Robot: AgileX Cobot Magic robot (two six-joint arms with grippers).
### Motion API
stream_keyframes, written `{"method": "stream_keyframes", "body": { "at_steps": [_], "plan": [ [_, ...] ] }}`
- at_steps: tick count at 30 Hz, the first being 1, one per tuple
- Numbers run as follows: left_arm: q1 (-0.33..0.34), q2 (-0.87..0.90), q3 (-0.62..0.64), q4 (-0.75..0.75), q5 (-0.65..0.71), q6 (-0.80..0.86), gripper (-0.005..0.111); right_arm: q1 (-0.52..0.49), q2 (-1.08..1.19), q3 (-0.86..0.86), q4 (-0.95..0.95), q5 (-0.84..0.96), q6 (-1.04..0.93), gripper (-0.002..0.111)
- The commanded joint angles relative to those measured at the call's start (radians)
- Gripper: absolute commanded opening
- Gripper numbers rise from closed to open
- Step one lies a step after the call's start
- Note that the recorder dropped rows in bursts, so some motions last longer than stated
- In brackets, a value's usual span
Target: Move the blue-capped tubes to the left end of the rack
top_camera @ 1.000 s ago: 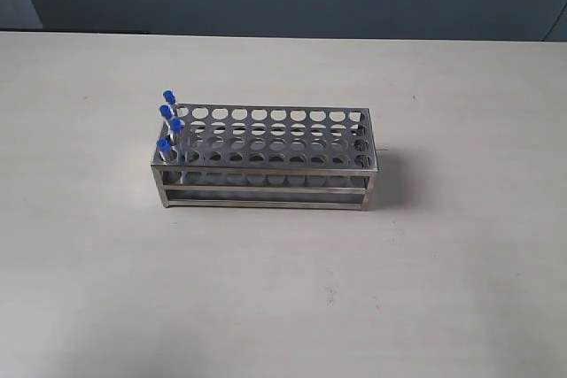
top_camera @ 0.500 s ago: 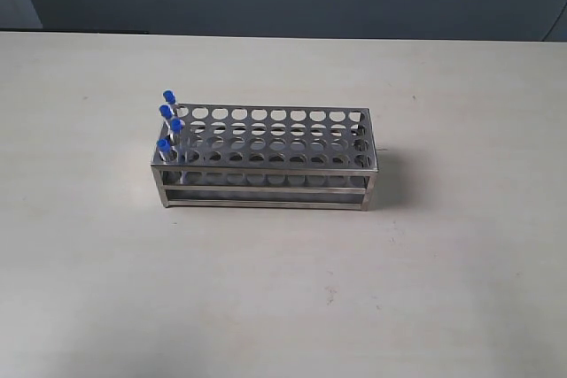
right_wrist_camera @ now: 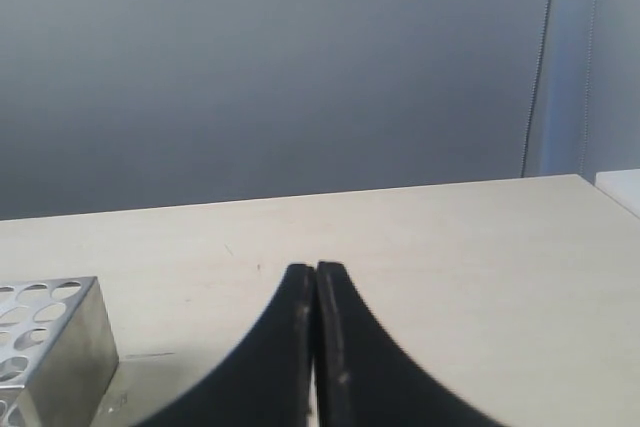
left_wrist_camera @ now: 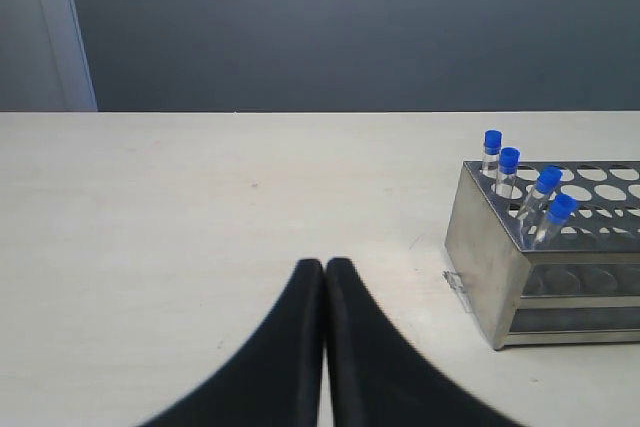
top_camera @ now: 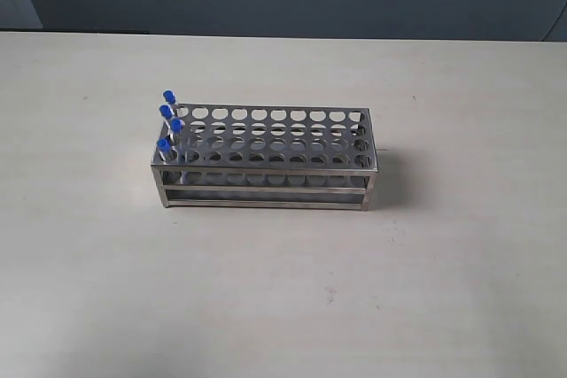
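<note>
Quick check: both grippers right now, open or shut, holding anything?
Left gripper: shut, holding nothing.
Right gripper: shut, holding nothing.

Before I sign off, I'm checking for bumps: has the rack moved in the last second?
No. The rack keeps the same place on the table top, with the tubes still at its left end.

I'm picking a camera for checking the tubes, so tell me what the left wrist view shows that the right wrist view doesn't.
Left wrist view only: the four blue-capped tubes, sitting in the end holes of the rack, and the shut left hand. Right wrist view only: the shut right hand and a corner of the rack with empty holes and no tubes. Both: the rack, the pale table and a grey wall behind.
</note>
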Motion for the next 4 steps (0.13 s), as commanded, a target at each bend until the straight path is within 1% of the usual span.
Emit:
{"method": "stream_keyframes", "body": {
  "at_steps": [1,4],
  "plan": [
    [-0.006,0.006,-0.005,0.002,-0.007,0.001,0.001,-0.006,-0.006,0.005,-0.008,-0.002,-0.005,-0.001],
    [-0.006,0.006,-0.005,0.002,-0.007,0.001,0.001,-0.006,-0.006,0.005,-0.008,-0.002,-0.005,-0.001]
  ]
}}
